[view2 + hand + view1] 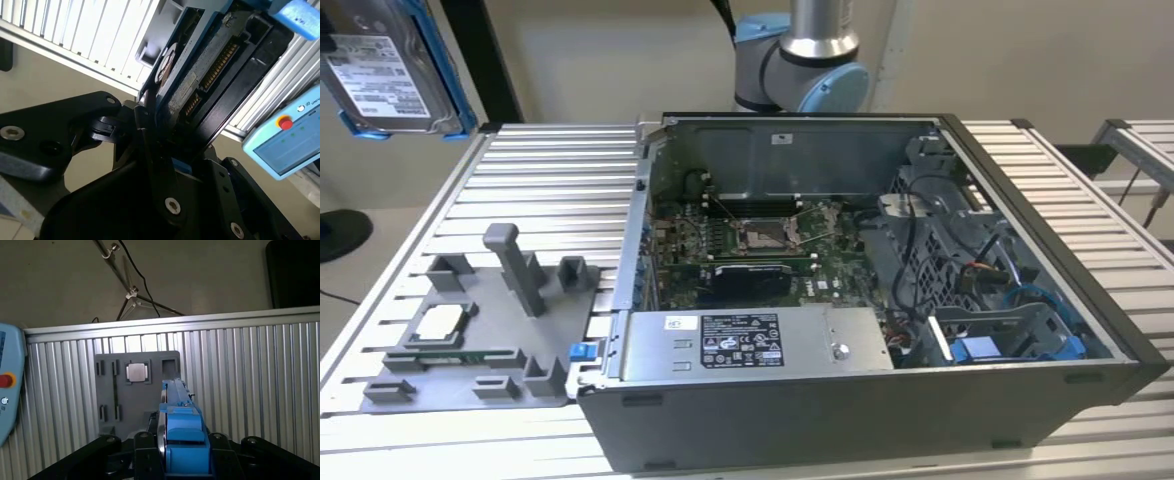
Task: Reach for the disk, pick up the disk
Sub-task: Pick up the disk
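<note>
Hand: clenched on the disk, which sits edge-on between its black fingers in both wrist views | Disk: aloft, clear of the bench, at the exterior view's upper left, label showing | Bench: grey fixture tray carrying processor chip, just beside open computer case

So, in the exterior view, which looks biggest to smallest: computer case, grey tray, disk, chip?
computer case
grey tray
disk
chip
The disk hangs raised, maybe nearer the camera, so its place is unsure.
</note>
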`<state>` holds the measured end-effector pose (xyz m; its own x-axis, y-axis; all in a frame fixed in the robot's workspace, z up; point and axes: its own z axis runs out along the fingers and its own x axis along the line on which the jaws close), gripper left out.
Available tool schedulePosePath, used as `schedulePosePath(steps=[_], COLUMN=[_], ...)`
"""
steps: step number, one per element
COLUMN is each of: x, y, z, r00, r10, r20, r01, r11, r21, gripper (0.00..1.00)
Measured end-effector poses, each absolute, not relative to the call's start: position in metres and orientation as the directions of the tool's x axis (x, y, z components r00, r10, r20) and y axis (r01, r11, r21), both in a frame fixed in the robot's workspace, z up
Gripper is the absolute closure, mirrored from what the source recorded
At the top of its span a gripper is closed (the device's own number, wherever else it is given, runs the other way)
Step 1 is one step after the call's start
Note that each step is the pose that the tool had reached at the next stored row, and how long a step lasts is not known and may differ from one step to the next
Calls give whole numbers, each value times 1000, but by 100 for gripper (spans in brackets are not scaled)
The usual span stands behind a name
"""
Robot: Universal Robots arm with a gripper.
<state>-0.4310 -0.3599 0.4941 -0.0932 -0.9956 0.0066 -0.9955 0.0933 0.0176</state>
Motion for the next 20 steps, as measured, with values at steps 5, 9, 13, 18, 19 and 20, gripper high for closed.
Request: schedulePosePath(steps=[5, 9, 13, 18, 19, 20], x=[-426, -423, -420, -415, -414, -413], y=[-360, -360, -360, -360, -360, -360], z=[494, 494, 494, 495, 495, 495], r00=[-93, -93, -93, -93, -93, -93], r10=[-996, -996, -996, -996, -996, -996], r20=[7, 7, 7, 8, 8, 8], r01=[-995, -995, -995, -995, -995, -995], r11=[93, 93, 93, 93, 93, 93], r21=[18, 18, 17, 18, 17, 17], gripper=[100, 100, 100, 100, 100, 100])
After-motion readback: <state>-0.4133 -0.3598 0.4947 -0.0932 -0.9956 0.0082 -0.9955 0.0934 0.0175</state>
